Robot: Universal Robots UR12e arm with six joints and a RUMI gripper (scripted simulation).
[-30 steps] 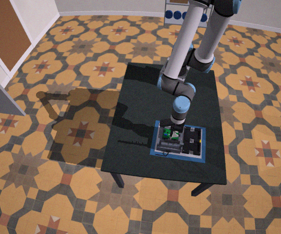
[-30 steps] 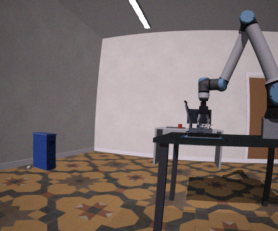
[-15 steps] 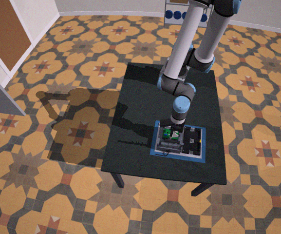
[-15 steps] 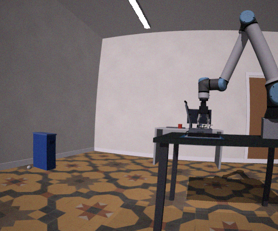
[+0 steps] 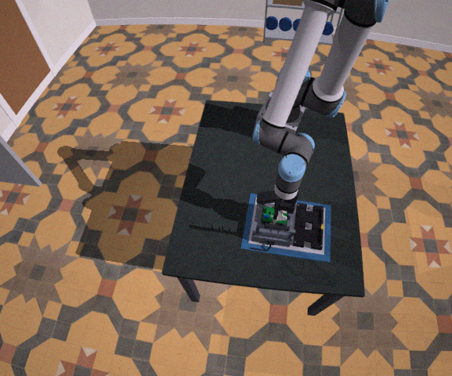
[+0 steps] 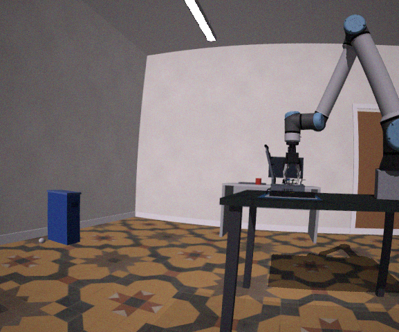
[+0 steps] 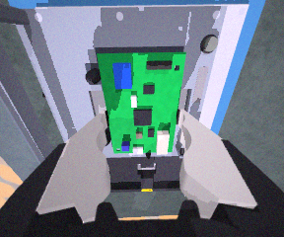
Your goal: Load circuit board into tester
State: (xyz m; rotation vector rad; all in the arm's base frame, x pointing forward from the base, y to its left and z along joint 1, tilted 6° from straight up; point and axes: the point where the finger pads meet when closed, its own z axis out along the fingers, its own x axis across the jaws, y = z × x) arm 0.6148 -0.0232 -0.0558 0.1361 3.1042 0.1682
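Observation:
The circuit board (image 5: 268,214) (image 7: 157,101) is level over the grey tester (image 5: 258,236) (image 6: 281,187), component side up. My gripper (image 7: 142,111) (image 6: 292,176) is shut on its two long edges. In the exterior view the board looks slightly above the tester. Its white connector (image 7: 163,142) is at the end nearer the black tray (image 5: 315,238). A black round post (image 7: 93,75) stands left of the board in the wrist view. The lid (image 6: 270,166) stands open, tilted up. I cannot tell where the two pins are; they may be hidden under the board.
The tester and tray sit side by side on a blue-edged mat (image 5: 327,218) on the dark table (image 5: 233,161). The raised lid rises close to the gripper, on the side away from the arm's base. A round grey knob (image 7: 209,43) stands near the tester's edge.

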